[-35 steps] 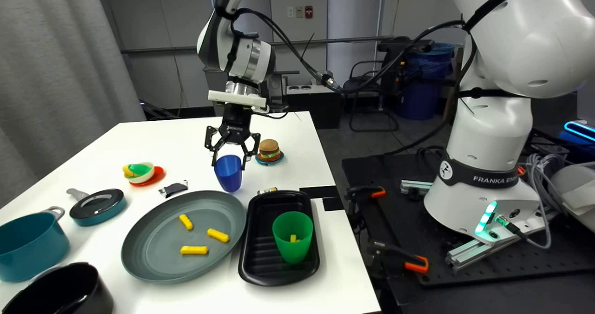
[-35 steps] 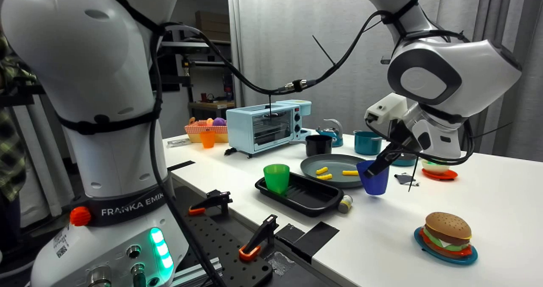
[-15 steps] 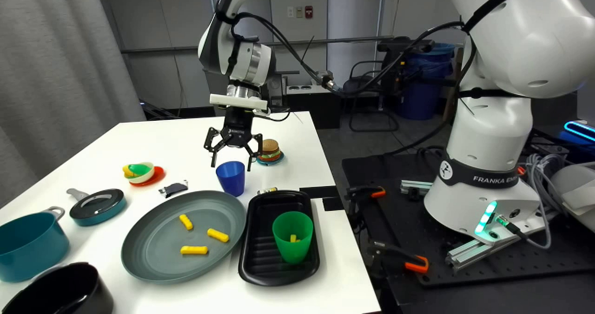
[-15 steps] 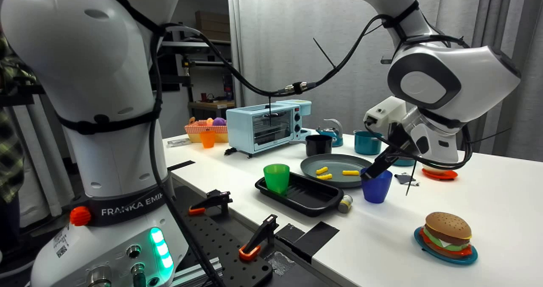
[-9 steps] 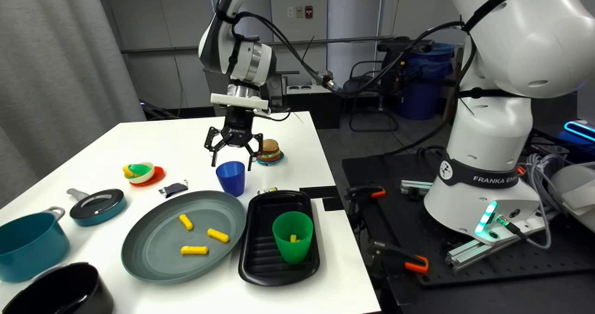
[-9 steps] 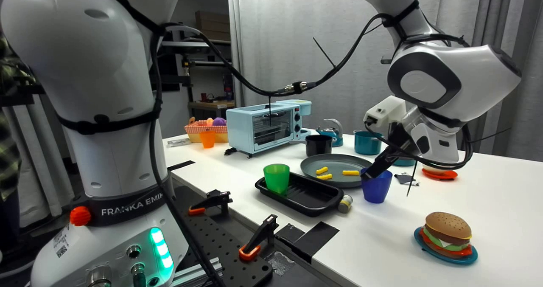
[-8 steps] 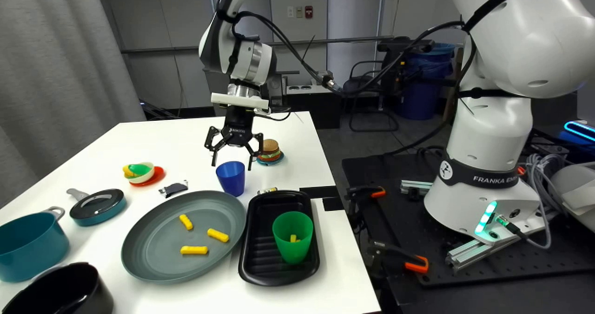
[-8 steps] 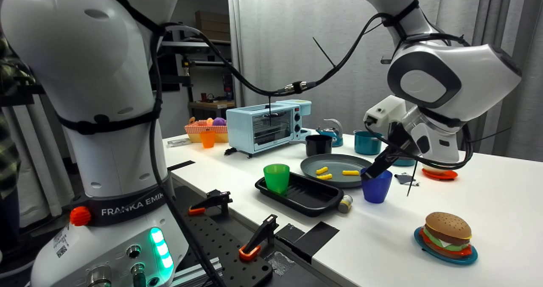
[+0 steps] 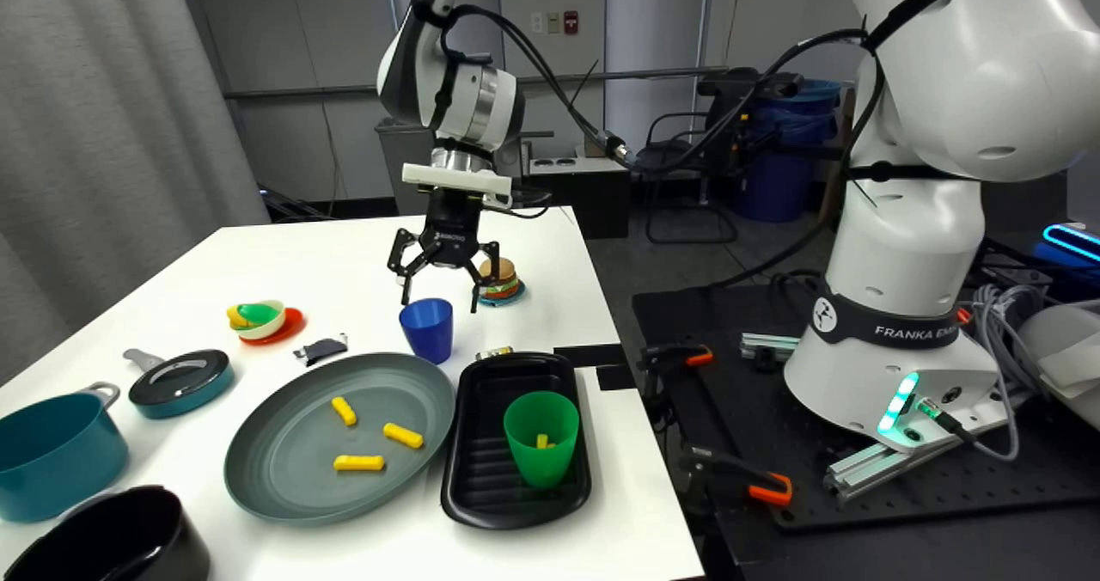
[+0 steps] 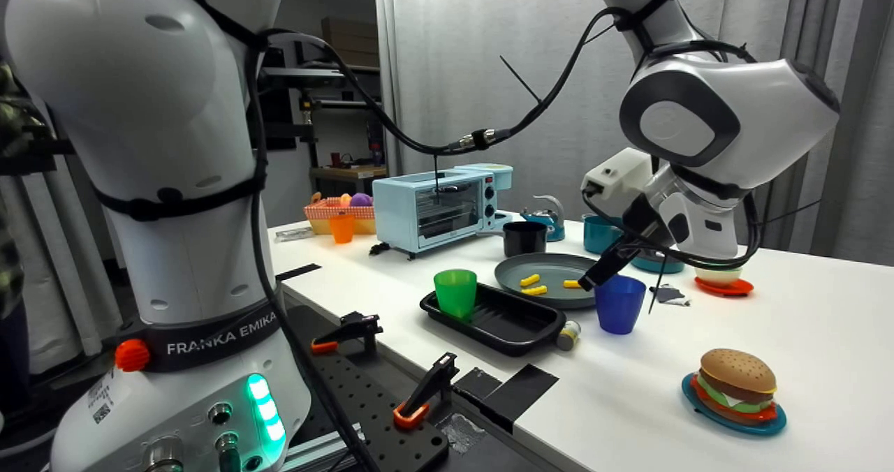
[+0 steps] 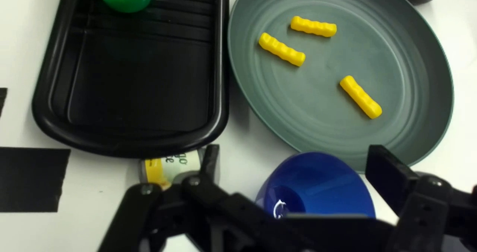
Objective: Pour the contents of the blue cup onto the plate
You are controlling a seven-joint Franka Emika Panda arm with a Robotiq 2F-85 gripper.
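The blue cup (image 9: pixel 427 333) stands upright on the table beside the plate; it also shows in an exterior view (image 10: pixel 620 308) and in the wrist view (image 11: pixel 316 186). No pieces show inside it, though the gripper hides part of it. Three yellow pieces (image 11: pixel 282 49) lie apart on the grey-green plate (image 11: pixel 320 99), also in both exterior views. My gripper (image 9: pixel 439 307) is open and empty, its fingertips around the height of the cup's rim and slightly to one side. It shows in an exterior view (image 10: pixel 587 283) and in the wrist view (image 11: pixel 294 150).
A black tray (image 9: pixel 477 486) beside the plate holds a green cup (image 9: pixel 541 452) with yellow pieces inside. A small can (image 10: pixel 568 335) lies by the tray. A toy burger (image 10: pixel 737 381), teal pot (image 9: pixel 60 452), black pot (image 9: pixel 112 538) and pan (image 9: pixel 182 383) stand around.
The blue cup, earlier raised between my fingers, came down onto the table and was let go. The gripper has since moved off it, rightward and slightly up in one exterior picture. The yellow pieces have not moved.
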